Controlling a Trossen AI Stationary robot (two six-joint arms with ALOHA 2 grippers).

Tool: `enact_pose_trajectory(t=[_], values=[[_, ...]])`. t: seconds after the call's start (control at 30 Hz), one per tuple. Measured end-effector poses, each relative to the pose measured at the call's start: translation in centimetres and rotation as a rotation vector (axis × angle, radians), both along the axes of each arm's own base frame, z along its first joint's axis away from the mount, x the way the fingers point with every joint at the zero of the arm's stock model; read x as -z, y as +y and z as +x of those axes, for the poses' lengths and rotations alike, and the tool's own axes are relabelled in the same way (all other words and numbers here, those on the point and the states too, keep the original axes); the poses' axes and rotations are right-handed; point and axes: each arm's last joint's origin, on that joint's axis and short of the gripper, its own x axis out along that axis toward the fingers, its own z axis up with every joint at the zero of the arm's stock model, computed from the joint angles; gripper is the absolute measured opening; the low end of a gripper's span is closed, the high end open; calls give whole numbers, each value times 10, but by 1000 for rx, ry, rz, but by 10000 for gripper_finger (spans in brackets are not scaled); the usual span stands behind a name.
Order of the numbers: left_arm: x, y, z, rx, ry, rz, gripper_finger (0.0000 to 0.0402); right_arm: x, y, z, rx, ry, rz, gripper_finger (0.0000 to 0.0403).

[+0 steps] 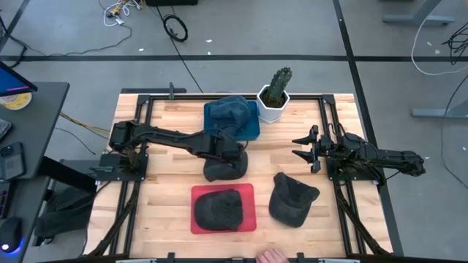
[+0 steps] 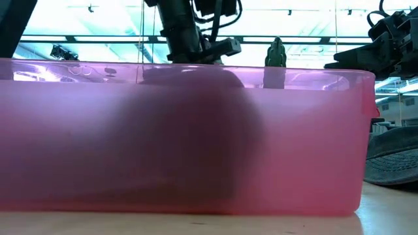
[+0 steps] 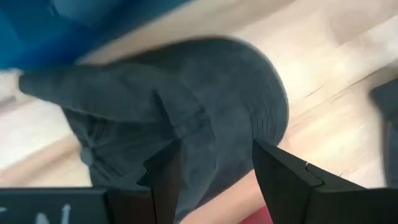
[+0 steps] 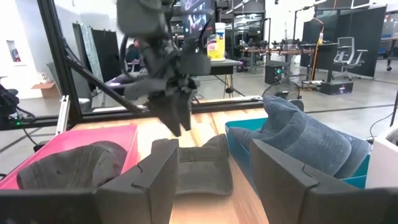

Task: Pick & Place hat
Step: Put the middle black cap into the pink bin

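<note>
A dark grey hat [image 1: 225, 168] lies crown up on the wooden table, between the blue tray [image 1: 252, 126] and the red tray [image 1: 248, 219]. My left gripper [image 1: 230, 150] hangs open just above it, fingers pointing down. The left wrist view shows the hat [image 3: 193, 106] below the spread fingers [image 3: 214, 180]. The right wrist view shows a gap between the left gripper [image 4: 177, 118] and the hat [image 4: 196, 165]. A blue hat [image 1: 228, 111] lies in the blue tray and a dark hat [image 1: 219, 208] in the red tray. My right gripper [image 1: 307, 146] waits open at the table's right side.
Another dark hat [image 1: 292, 199] lies on the table right of the red tray. A cactus in a white pot [image 1: 274, 95] stands at the far edge beside the blue tray. A person's hand [image 1: 272, 256] shows at the near edge. The red tray's wall [image 2: 196, 143] fills the low view.
</note>
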Motion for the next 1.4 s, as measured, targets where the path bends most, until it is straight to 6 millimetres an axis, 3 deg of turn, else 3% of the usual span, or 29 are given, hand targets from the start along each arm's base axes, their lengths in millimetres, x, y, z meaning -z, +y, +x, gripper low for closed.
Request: enact_pose_trajectory(t=[0.27,0.9,1.07,1.27,1.4], values=[[24,-7,7,-6,58,-16,195,0,0,0,-2,3,0,198],[46,-7,12,15,123,11,184,0,0,0,-2,1,0,198],[48,-7,16,50,102,21,138,0,0,0,-2,1,0,198],[48,-9,18,107,102,29,16,0,0,0,-1,1,0,198],[48,-14,18,145,96,22,7,0,0,0,-2,1,0,198]])
